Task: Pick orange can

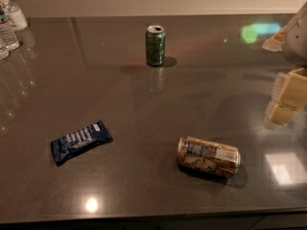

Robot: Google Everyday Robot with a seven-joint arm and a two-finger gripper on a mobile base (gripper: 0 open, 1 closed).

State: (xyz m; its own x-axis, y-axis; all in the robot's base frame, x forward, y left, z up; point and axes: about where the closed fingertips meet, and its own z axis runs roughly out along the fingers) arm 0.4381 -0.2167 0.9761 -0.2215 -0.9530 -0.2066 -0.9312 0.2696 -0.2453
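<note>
The orange can (208, 156) lies on its side on the dark countertop (144, 104), front right of centre. Its body is golden-brown with a grey-white label panel, and its silver end faces right. My gripper (277, 103) hangs at the right edge of the view, above the counter. It is behind and to the right of the can, well apart from it and holding nothing.
A green can (155, 45) stands upright at the back centre. A dark blue snack packet (80, 141) lies flat at front left. Clear water bottles (9, 25) stand at the back left corner. The counter's front edge runs along the bottom of the view.
</note>
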